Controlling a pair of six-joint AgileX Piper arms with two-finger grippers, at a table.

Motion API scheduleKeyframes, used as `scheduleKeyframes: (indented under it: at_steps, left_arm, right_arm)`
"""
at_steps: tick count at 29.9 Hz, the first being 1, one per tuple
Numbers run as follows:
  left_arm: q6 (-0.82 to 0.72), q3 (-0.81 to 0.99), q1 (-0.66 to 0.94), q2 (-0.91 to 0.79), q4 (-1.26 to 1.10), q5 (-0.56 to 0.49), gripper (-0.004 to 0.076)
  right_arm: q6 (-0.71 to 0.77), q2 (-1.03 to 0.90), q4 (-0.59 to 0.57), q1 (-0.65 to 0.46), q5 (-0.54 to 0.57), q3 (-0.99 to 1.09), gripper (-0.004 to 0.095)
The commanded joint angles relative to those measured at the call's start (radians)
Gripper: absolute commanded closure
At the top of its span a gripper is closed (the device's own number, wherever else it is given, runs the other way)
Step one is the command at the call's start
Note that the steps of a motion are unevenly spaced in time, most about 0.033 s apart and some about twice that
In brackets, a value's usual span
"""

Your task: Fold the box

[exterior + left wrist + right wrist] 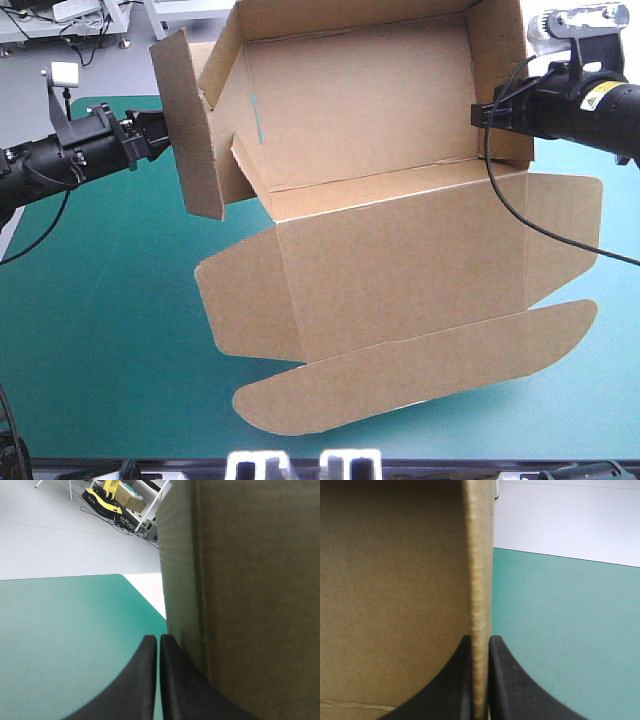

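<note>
Pinching box point(400, 270) right wall: right gripper point(480, 640); left gripper point(158, 639) closed, seemingly empty, box wall just beside.

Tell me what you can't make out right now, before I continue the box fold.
1. Left tool: in the high view a side flap of the box hides its tip; the left wrist view shows board beside it, contact unclear.
2. The top wall: its upper part is cut off by the high view's edge.
3. The table under the box: covered by the lifted board.
</note>
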Motion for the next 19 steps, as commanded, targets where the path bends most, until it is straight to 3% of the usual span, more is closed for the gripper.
scheduleKeyframes:
  at_steps: [1, 19]
  left_arm:
    - [-0.016, -0.03, -0.011, -0.039, -0.081, 0.075, 0.071]
    - [-0.018, -0.03, -0.089, -0.045, -0.081, 0.075, 0.0714]
  right_arm:
    - [0.012, -0.012, 0.029, -0.002, -0.088, -0.029, 0.0908]
    - [-0.014, 0.009, 0.07, -0.002, -0.093, -0.029, 0.0908]
